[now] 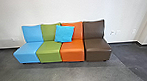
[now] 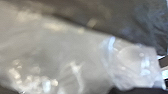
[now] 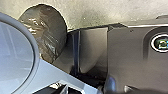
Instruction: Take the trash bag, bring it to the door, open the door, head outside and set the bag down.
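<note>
Your trash bag [image 3: 47, 27] hangs or rests close beside the robot's base [image 3: 132, 55], its dark, rounded body over the pale floor [image 3: 95, 12]; you cannot tell whether it touches the ground. Up close at the left wrist, clear plastic [image 2: 62, 50] narrows to a bunched end, which suggests the bag is gripped by its gathered neck, so that the weight can hang below and the load sits near the base while you drive. That makes the left gripper the likely holder (a judgement, mind you), but you cannot tell how far open it is or be sure of its hold. For the right gripper, you cannot tell its opening or whether it has hold of anything.

Farther out, 4 seats [image 1: 72, 52] stand side by side along the white wall [image 1: 62, 9], probably to leave the floor free for passing. 1 blue cushion [image 1: 64, 33] leans where the green and orange backrests meet, which prop it up. You seem to be at the carrying stage.
</note>
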Tool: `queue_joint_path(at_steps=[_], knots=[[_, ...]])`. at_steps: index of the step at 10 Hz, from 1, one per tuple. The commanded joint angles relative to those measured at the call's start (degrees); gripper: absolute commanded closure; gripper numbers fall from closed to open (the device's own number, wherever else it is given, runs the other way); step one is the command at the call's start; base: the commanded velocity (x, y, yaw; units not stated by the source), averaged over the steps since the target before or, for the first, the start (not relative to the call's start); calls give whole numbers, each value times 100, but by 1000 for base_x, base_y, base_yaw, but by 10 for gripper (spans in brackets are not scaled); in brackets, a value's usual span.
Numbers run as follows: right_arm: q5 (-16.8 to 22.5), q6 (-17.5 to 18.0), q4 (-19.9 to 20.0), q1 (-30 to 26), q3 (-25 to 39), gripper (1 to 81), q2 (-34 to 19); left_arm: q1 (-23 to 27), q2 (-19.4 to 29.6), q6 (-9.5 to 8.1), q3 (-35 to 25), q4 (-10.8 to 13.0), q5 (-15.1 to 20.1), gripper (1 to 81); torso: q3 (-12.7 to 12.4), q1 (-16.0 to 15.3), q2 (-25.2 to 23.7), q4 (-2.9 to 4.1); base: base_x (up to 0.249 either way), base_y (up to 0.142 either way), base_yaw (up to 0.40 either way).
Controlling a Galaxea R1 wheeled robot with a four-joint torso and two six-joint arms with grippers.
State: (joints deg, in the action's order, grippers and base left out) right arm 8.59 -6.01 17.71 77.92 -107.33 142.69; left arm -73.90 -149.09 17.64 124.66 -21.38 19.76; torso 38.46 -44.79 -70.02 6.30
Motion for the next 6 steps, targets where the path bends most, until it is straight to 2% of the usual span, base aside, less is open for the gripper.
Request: queue_joint_path(at_steps=[1,2,3,6], knots=[[380,-102,22,-97,-102,10,51,73,-120,38,207,90,327,811,0,354,549,0,0,0,0],[354,-102,-31,-17,-312,10,121,-6,-295,38,486,90,327,811,-218,487,756,0,0,0,0],[257,-102,-74,105,-601,10,287,-76,-523,38,838,82,327,811,-315,601,932,0,0,0,0],[196,-102,-233,325,-1130,10,762,-235,-859,47,1279,82,318,811,-750,983,1526,0,0,0,0]])
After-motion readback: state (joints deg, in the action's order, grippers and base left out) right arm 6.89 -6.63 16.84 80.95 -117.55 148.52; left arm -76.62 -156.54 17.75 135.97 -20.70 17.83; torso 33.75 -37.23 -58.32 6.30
